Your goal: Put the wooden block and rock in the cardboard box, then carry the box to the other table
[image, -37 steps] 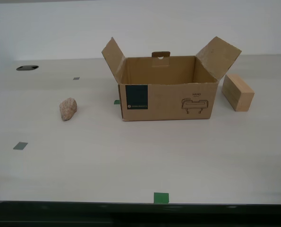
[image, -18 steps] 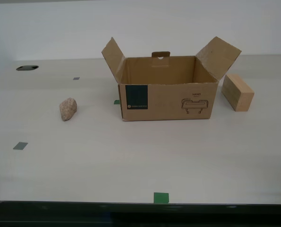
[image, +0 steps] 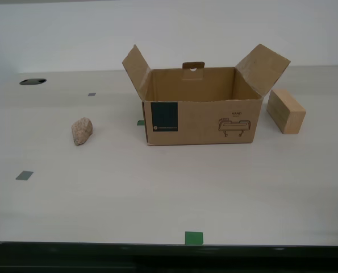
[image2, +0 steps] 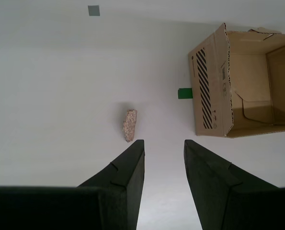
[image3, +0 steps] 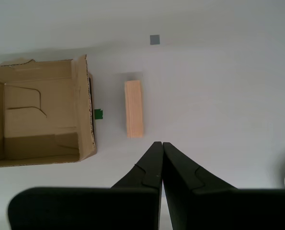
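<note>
My first gripper point(image3: 162, 143) hangs above the table point(image: 169, 193) with its jaws pressed together, tips meeting, nothing between them. The wooden block point(image3: 133, 109) lies flat on the table just ahead of the jaw tips, apart from them, its long side running in line with the jaws. The cardboard box point(image3: 41, 115) stands beside the block, open at the top and empty, with a green tape mark point(image3: 98, 114) in the gap between box and block.

My second gripper point(image2: 164, 143) hangs above the table with its jaws parted by a clear gap and holding nothing. The rock point(image2: 130, 125) lies just ahead of one jaw tip, apart from it. The box point(image2: 238, 81) stands further ahead and off to the other jaw's side, flaps raised.

In the exterior view the box point(image: 200, 108) stands between the rock point(image: 82, 131) and the block point(image: 286, 111); neither gripper appears there.
</note>
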